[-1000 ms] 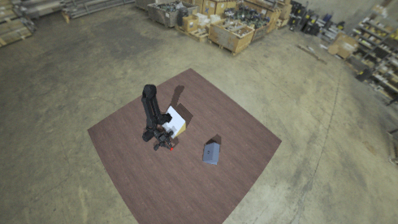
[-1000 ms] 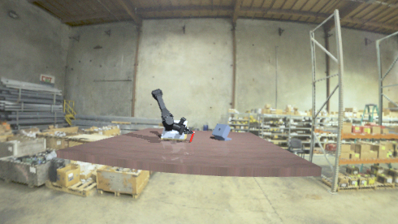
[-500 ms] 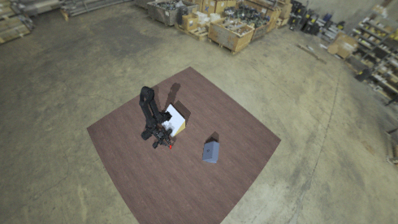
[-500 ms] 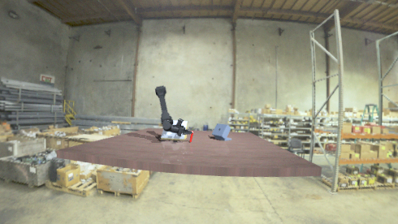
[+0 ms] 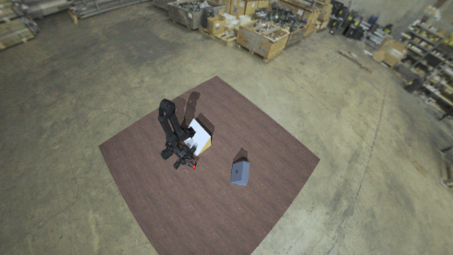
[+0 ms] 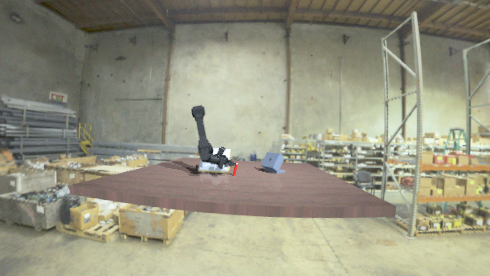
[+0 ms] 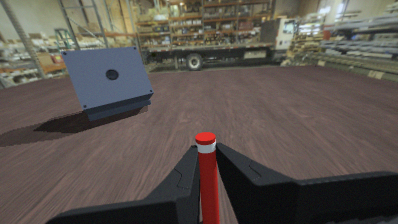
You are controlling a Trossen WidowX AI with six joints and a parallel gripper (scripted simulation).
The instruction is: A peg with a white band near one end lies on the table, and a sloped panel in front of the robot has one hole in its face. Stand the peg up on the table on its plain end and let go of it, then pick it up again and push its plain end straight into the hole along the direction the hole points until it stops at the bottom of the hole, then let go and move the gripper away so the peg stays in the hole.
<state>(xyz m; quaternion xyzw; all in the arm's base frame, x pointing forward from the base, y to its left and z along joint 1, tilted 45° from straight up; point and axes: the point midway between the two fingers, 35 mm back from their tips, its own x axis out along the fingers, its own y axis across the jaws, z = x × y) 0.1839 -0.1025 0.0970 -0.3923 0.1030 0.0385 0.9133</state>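
Note:
The red peg (image 5: 194,167) (image 6: 235,170) (image 7: 209,187) is close to upright, with its white band near the top and its plain end down. My gripper (image 6: 234,164) (image 7: 206,150) is shut on the peg, with the fingertips just below the band in the wrist view. The plain end is at or close above the table (image 5: 185,212) (image 6: 240,197); I cannot tell whether it touches. The blue-grey sloped panel (image 5: 242,175) (image 6: 272,160) (image 7: 95,92) stands apart from the peg, at the left in the wrist view. Its dark hole (image 7: 112,75) is empty and faces my side.
A white and yellow block (image 5: 199,136) stands close beside the arm (image 5: 172,129) (image 6: 201,127). The panel stands on a low foot (image 7: 120,111) and casts a shadow. The table's front edge (image 6: 250,209) runs across the exterior view.

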